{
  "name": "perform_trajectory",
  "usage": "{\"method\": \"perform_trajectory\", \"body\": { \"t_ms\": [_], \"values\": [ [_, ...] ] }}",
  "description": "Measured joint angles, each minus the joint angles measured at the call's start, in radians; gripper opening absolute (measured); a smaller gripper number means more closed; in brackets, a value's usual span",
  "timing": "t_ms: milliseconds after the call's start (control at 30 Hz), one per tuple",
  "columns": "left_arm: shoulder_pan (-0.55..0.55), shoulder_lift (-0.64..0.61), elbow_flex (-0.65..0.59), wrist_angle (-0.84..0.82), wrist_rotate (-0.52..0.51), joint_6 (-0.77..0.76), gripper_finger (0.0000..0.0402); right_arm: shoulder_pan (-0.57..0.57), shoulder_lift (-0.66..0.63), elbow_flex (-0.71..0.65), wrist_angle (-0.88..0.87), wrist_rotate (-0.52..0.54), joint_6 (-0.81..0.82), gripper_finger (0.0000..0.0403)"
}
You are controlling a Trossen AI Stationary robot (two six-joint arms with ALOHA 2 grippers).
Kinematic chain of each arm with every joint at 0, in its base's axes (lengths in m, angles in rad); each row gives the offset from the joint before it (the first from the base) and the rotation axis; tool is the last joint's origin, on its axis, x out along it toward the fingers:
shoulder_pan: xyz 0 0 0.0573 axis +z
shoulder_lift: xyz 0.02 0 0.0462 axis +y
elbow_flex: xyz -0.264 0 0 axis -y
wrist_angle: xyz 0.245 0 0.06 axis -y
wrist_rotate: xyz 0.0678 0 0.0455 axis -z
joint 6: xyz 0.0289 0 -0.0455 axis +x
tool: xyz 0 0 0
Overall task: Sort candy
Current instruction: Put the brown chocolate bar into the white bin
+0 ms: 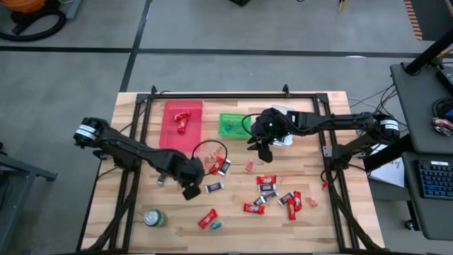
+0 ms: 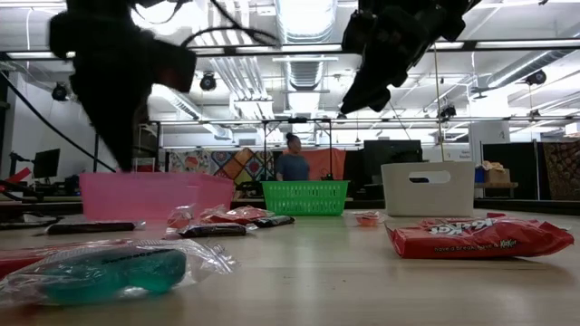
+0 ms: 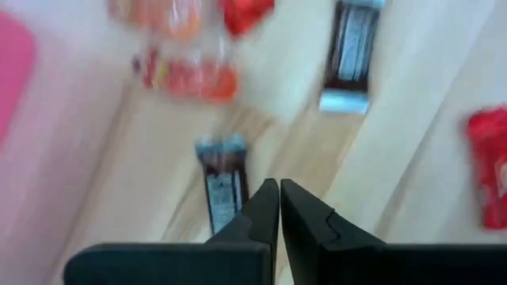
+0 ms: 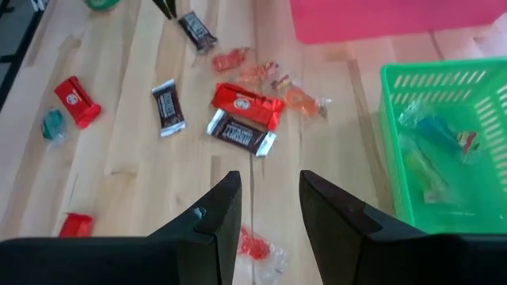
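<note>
Currently the left gripper [image 3: 279,207] (fingers together, empty) hovers over a dark brown-and-silver wrapped candy [image 3: 223,180]; descending unopened risks pushing it across the wooden worktop [image 3: 404,103].

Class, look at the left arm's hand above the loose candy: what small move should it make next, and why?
Probably open, then lower onto the dark bar just ahead of it. The left hand is shut and holds nothing, poised over the table among unsorted candy. The right hand is open and empty beside the green basket, so it seems to be between picks itself.
</note>
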State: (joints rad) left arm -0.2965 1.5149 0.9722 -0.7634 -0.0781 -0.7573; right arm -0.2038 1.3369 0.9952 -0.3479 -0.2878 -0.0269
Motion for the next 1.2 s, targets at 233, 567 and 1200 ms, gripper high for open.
{"method": "perform_trajectory", "body": {
  "t_ms": [233, 567, 1200],
  "values": [
    [-0.024, 0.007, -0.012, 0.003, -0.062, 0.036, 0.0001, 0.008, 0.0, -0.018, 0.009, 0.0, 0.0, 0.0121],
    [-0.172, 0.004, -0.133, 0.08, -0.219, 0.034, 0.0084, 0.017, 0.0, -0.037, 0.017, 0.0, 0.0, 0.0121],
    [-0.227, -0.133, -0.247, 0.334, -0.585, 0.081, 0.0109, 0.016, 0.0, -0.07, 0.164, -0.002, -0.059, 0.0121]
  ]
}}
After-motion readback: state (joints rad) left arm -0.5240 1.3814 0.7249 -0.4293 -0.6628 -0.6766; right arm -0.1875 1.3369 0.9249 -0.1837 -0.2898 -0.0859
